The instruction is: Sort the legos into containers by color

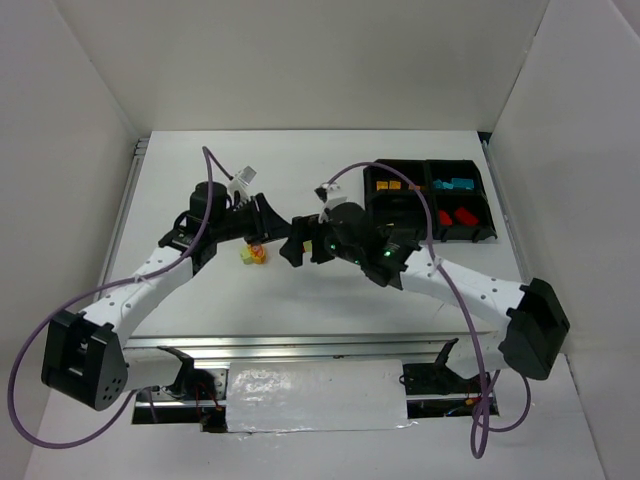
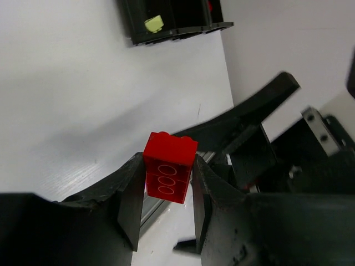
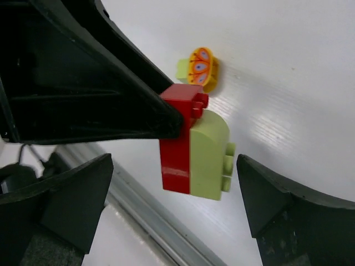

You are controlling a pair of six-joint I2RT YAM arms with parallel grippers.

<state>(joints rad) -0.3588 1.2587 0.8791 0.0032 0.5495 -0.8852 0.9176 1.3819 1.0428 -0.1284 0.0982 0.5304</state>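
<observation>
My left gripper [image 2: 168, 162] is shut on a red lego [image 2: 169, 169] and holds it above the table. In the right wrist view a pale yellow-green lego [image 3: 209, 156] is stuck to that red lego [image 3: 176, 160]. My right gripper [image 3: 175, 163] is open, one finger on each side of the joined pair, touching neither. In the top view both grippers meet mid-table, left [image 1: 280, 228] and right [image 1: 295, 248]. An orange round piece [image 3: 202, 67] and a green piece [image 3: 182, 69] lie on the table beyond. The black tray [image 1: 487, 205] holds orange [image 1: 388, 186], teal [image 1: 455, 185] and red [image 1: 456, 216] legos.
A small cluster of loose legos [image 1: 253, 254] lies just left of the grippers. The tray's near corner [image 2: 183, 30] shows in the left wrist view with a pale green lego [image 2: 153, 23] inside. White walls enclose the table on three sides.
</observation>
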